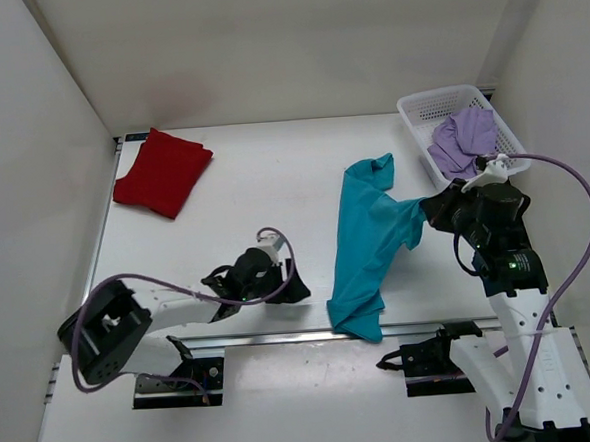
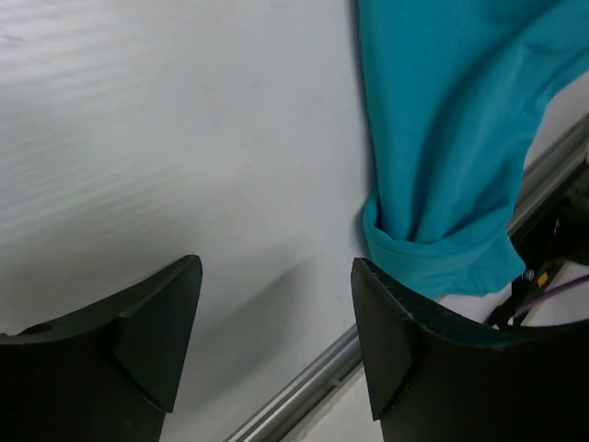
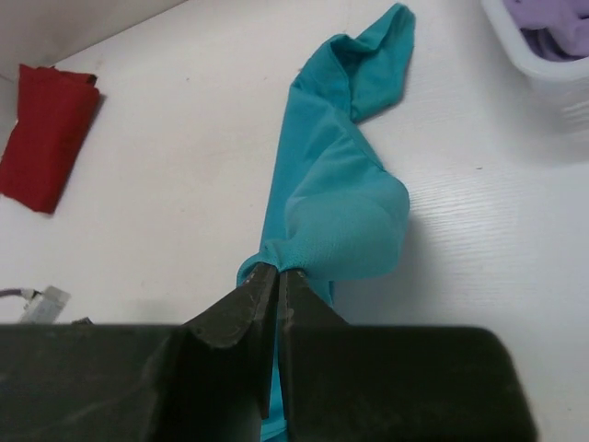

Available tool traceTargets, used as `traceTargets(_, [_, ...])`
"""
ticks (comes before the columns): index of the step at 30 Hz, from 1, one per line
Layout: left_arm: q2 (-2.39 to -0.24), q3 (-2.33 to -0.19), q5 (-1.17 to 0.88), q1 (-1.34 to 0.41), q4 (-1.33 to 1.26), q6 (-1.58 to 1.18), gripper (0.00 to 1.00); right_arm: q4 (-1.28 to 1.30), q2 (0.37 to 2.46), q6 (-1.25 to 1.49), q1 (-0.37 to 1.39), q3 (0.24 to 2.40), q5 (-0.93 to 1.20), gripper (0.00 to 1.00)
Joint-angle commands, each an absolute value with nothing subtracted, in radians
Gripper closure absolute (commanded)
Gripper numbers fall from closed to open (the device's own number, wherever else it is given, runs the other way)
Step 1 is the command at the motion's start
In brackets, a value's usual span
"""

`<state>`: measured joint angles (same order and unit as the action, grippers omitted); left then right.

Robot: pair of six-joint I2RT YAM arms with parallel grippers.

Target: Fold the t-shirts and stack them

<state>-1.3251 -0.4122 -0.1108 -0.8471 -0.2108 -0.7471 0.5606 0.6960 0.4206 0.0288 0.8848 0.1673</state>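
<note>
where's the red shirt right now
From the top view, the red shirt lies folded at the far left corner of the table, well apart from the teal shirt stretched out right of centre.

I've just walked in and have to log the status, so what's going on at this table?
The right pincer is shut on an edge of the teal shirt, which lies bunched lengthwise on the table. The left pincer is open beside the shirt's near end, holding nothing. The red shirt lies folded at the far left corner. The purple shirt sits crumpled in the white basket. Nothing is stacked yet.
</note>
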Motion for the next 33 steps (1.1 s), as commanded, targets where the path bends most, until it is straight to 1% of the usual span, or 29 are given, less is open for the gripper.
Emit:
traceTargets(1, [-1.399, -0.494, -0.123, -0.923, -0.313, -0.776, 0.22, 0.558, 0.695, 0.383, 0.031, 0.94, 0.129, 1.0])
traceTargets(5, [-1.512, -0.534, -0.214, -0.933, -0.402, -0.81, 0.15, 0.514, 0.709, 0.403, 0.02, 0.882, 0.213, 1.0])
traceTargets(6, [-1.54, -0.554, -0.239, -0.931, -0.409, -0.821, 0.14, 0.518, 0.718, 0.406, 0.02, 0.871, 0.209, 1.0])
traceTargets(10, [-1.601, -0.589, -0.282, -0.979, -0.428, -0.845, 0.15, 0.488, 0.727, 0.403, 0.025, 0.864, 0.224, 1.0])
traceTargets(13, [-1.657, -0.607, -0.342, -1.008, -0.459, -0.877, 0.2, 0.465, 0.735, 0.413, 0.021, 0.85, 0.25, 1.0])
traceTargets(15, [-1.689, -0.612, -0.373, -1.034, -0.48, -0.894, 0.38, 0.45, 0.744, 0.42, 0.029, 0.847, 0.255, 1.0])
traceTargets(16, [-1.687, -0.62, -0.374, -1.038, -0.48, -0.893, 0.43, 0.449, 0.752, 0.419, 0.028, 0.845, 0.256, 0.99])
traceTargets(19, [-1.663, -0.636, -0.351, -1.046, -0.437, -0.884, 0.77, 0.433, 0.762, 0.425, 0.032, 0.842, 0.261, 1.0])
traceTargets(20, [-1.655, -0.643, -0.341, -1.033, -0.42, -0.867, 0.83, 0.42, 0.77, 0.433, 0.037, 0.832, 0.268, 1.0])
traceTargets(21, [-1.631, -0.65, -0.318, -1.008, -0.378, -0.855, 0.93, 0.401, 0.77, 0.442, 0.04, 0.828, 0.284, 1.0])
traceTargets(22, [-1.618, -0.667, -0.305, -0.993, -0.341, -0.838, 0.99, 0.39, 0.782, 0.457, 0.047, 0.83, 0.294, 1.0])
traceTargets(25, [-1.528, -0.753, -0.302, -0.855, -0.22, -0.775, 1.0, 0.324, 0.828, 0.503, 0.09, 0.83, 0.342, 1.0])
traceTargets(27, [-1.458, -0.881, -0.292, -0.714, -0.106, -0.698, 1.0, 0.281, 0.865, 0.514, 0.132, 0.864, 0.344, 1.0])
traceTargets(28, [-1.427, -0.922, -0.278, -0.657, -0.027, -0.675, 1.0, 0.278, 0.897, 0.518, 0.159, 0.917, 0.339, 1.0])
traceTargets(29, [-1.414, -1.007, -0.27, -0.626, 0.0, -0.642, 1.0, 0.276, 0.932, 0.509, 0.167, 0.97, 0.337, 1.0])
traceTargets(30, [-1.389, -1.093, -0.252, -0.579, 0.093, -0.609, 1.0, 0.259, 0.958, 0.508, 0.178, 0.997, 0.345, 1.0])
traceTargets(31, [-1.37, -1.135, -0.232, -0.545, 0.157, -0.594, 1.0, 0.246, 0.974, 0.509, 0.186, 1.046, 0.366, 1.0])
traceTargets(33, [-1.336, -1.262, -0.183, -0.517, 0.242, -0.536, 1.0, 0.206, 1.012, 0.52, 0.178, 1.115, 0.421, 1.0])
